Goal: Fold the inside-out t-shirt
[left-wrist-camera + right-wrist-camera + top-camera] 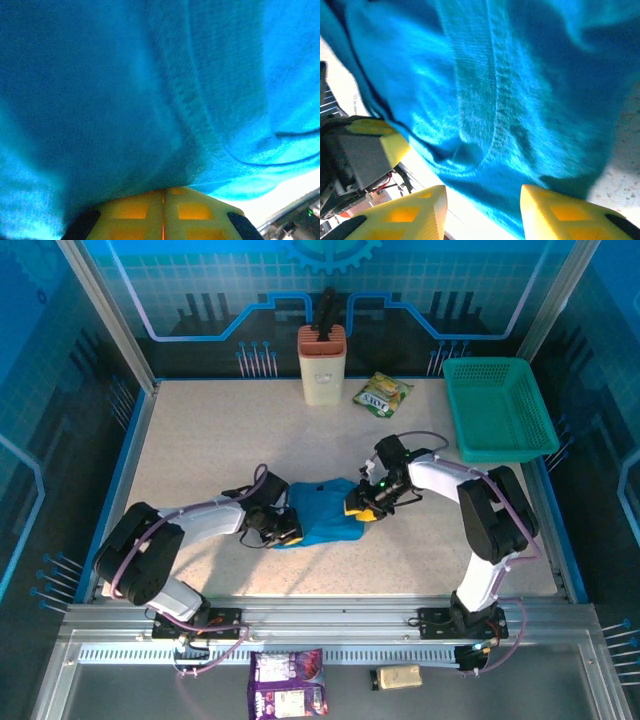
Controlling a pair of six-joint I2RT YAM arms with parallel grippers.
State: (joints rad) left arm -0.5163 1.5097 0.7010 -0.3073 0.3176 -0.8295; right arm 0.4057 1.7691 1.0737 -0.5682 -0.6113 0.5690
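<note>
The inside-out t-shirt (325, 512) lies folded into a small blue rectangle at the table's middle. My left gripper (285, 527) presses into the shirt's left edge. In the left wrist view its yellow fingers (135, 210) stand closed together, and the blue cloth (150, 90) runs out from between their tips, so my left gripper (164, 192) is shut on the shirt. My right gripper (362, 506) sits at the shirt's right edge. In the right wrist view it is open (482, 202), with yellow fingers (560, 212) wide apart and the shirt's hem (490, 150) lying between them, ungripped.
A teal mesh basket (500, 410) stands at the back right. A beige holder (322, 365) and a green snack packet (382, 393) sit at the back middle. A purple packet (288, 683) and a small beige object (398, 677) lie below the table's front rail.
</note>
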